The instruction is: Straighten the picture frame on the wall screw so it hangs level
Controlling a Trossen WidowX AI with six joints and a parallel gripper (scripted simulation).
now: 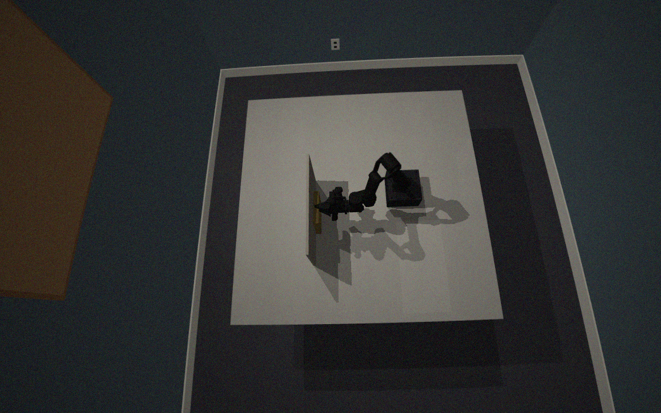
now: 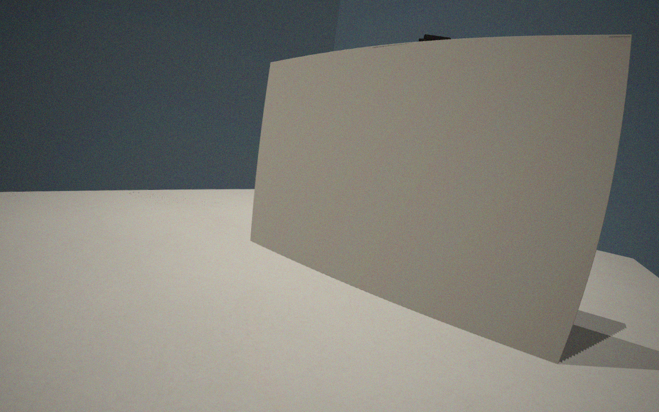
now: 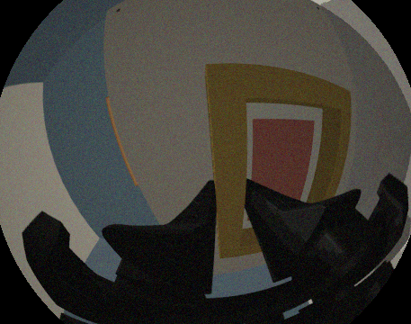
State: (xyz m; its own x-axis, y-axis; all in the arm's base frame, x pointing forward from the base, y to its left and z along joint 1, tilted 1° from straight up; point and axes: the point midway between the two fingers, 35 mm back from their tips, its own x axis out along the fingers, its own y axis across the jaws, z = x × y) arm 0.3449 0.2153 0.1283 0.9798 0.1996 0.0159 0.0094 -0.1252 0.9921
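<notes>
The picture frame (image 1: 317, 226) (image 3: 230, 108) has a gold-brown border, a white mat and a red centre. It is against the upright wall panel (image 1: 310, 249) (image 2: 424, 179) (image 3: 165, 103). My gripper (image 1: 316, 206) (image 3: 226, 184) is shut on the frame's side bar, the left one in the wrist view, with one black finger on each side of it. The fingers cover part of the frame's lower half in the wrist view. The screw and the notched strip are hidden. The wide lens bends the edges, so I cannot tell how level the frame is. The panel hides the frame in the exterior view.
The panel stands on a white table top (image 1: 271, 292) (image 2: 116, 307). The arm's dark base block (image 1: 403, 195) is on the opposite side of the frame from the panel. A dark part (image 2: 434, 37) shows just above the panel's top edge in the exterior view.
</notes>
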